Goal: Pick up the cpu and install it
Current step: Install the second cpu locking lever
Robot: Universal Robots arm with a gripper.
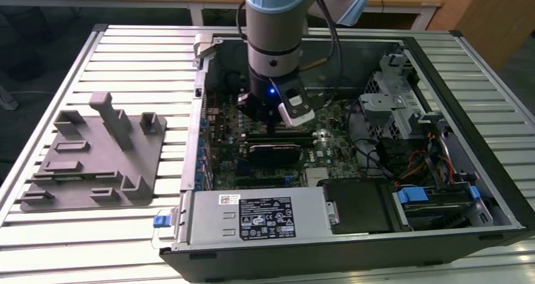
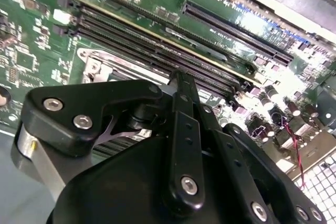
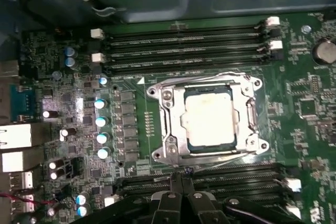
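Observation:
The cpu (image 3: pixel 210 116), a flat square chip with a silvery lid, lies flat inside the metal-framed socket (image 3: pixel 160 124) on the green motherboard. My gripper (image 3: pixel 181 176) hovers just beside the socket, over the memory slots along one of its sides, apart from the chip. Its black fingers (image 2: pixel 179 95) are pressed together with nothing between them. In the exterior view the gripper (image 1: pixel 265 116) reaches down into the open computer case (image 1: pixel 435 64), above the middle of the board.
Memory slots (image 3: pixel 184 51) run along both sides of the socket. A power supply (image 1: pixel 255 215), a drive cage (image 1: pixel 397 102) and loose cables (image 1: pixel 418 165) crowd the case. A grey fixture (image 1: pixel 92 155) stands on the slatted table at the exterior view's left.

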